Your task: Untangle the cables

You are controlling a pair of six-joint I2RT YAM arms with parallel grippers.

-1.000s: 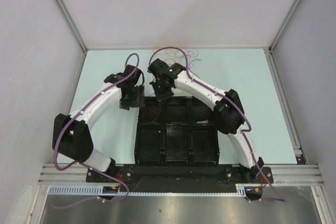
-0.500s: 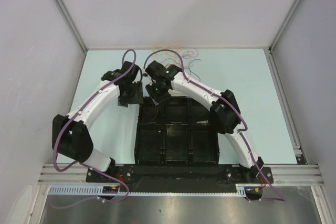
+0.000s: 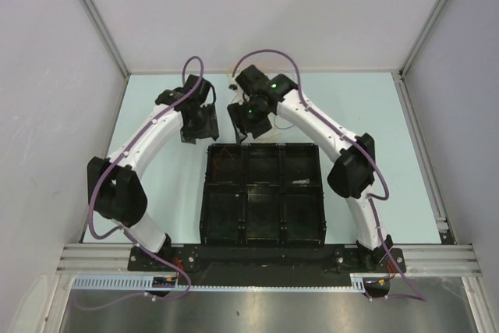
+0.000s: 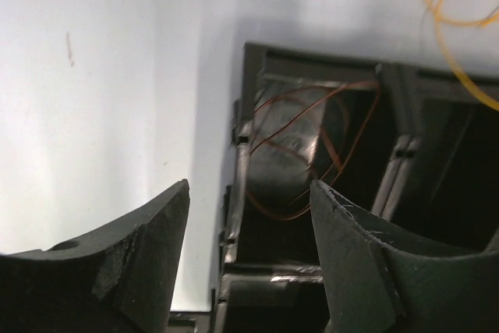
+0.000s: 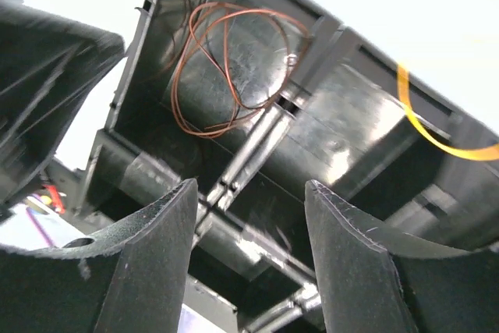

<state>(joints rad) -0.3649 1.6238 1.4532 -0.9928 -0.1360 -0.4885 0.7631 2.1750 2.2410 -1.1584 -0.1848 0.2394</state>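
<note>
A thin reddish-brown cable (image 5: 226,68) lies coiled in the back-left compartment of the black tray (image 3: 263,228); it also shows in the left wrist view as a loose coil (image 4: 300,154). Orange and yellow cable loops (image 4: 460,21) lie on the table beyond the tray, and an orange strand (image 5: 429,130) crosses the tray's far edge. My right gripper (image 5: 249,189) hangs open just behind the tray's back edge with nothing between its fingers. My left gripper (image 4: 249,193) is open too, over the tray's back-left corner. From above, the arms hide most of the cable pile.
The tray is divided into several compartments; a small pale item (image 3: 304,183) lies in a right-hand one. My left gripper (image 3: 199,124) and right gripper (image 3: 249,117) hang close together behind the tray. Grey walls (image 3: 78,52) enclose the pale green table (image 3: 374,130) on three sides.
My right gripper has opened, let go of the reddish-brown cable in the back-left compartment, and drawn back off the tray. The left arm has also moved back a little.
</note>
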